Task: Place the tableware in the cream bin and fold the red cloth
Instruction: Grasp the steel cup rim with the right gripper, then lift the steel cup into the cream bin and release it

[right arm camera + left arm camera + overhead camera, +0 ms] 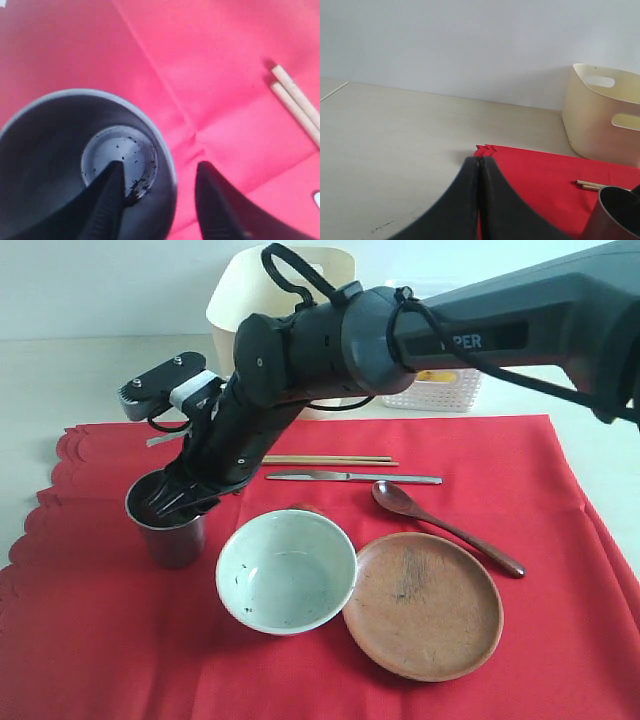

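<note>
Right gripper point(160, 167) straddles the rim of the steel cup point(45, 150): one finger inside, one outside, jaws apart. I see red between the outer finger and the wall (so not clamped). Cup stands upright on the red cloth point(100, 640), just left of the pale speckled bowl point(285, 570). Left gripper point(479, 161) pressed together, empty.

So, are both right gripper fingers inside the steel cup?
No, one finger is inside the steel cup, the other is outside its wall.
</note>
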You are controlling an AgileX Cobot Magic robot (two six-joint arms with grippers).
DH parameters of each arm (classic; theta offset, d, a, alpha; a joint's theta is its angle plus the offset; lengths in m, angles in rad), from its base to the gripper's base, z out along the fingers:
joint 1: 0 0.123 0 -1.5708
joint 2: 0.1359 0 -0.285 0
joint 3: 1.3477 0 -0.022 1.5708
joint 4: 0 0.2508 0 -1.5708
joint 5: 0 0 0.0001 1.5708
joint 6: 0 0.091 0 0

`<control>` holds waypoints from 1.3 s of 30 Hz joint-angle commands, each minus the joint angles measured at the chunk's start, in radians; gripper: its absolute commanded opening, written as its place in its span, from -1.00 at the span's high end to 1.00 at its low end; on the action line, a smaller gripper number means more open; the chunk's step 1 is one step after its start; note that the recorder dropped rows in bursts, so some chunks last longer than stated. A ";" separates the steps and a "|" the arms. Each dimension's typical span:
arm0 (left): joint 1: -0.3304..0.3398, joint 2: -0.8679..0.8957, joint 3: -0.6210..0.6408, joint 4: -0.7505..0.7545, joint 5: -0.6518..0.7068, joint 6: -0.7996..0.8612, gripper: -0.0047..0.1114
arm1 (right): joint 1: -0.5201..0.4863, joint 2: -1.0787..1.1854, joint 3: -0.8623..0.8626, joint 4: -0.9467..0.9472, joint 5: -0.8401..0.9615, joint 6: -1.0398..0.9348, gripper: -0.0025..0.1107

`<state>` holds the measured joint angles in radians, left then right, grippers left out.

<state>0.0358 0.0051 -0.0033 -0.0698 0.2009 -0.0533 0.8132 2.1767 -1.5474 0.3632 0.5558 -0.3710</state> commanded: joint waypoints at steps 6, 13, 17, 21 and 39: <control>0.002 -0.005 0.003 -0.003 -0.002 0.006 0.92 | 0.001 -0.001 -0.006 0.003 -0.036 0.006 0.80; 0.002 -0.005 0.003 -0.003 -0.002 0.006 0.92 | 0.001 -0.001 -0.006 0.003 -0.036 0.008 0.96; 0.002 -0.005 0.003 -0.003 -0.002 0.006 0.92 | 0.001 -0.001 -0.006 0.003 -0.032 0.008 0.96; 0.002 -0.005 0.003 -0.003 -0.002 0.006 0.92 | 0.001 -0.006 -0.006 0.003 -0.030 0.008 0.96; 0.002 -0.005 0.003 -0.003 -0.002 0.006 0.92 | 0.001 -0.152 -0.006 -0.003 -0.077 0.005 0.96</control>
<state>0.0358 0.0051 -0.0033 -0.0698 0.2009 -0.0533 0.8132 2.0626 -1.5510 0.3694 0.5179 -0.3598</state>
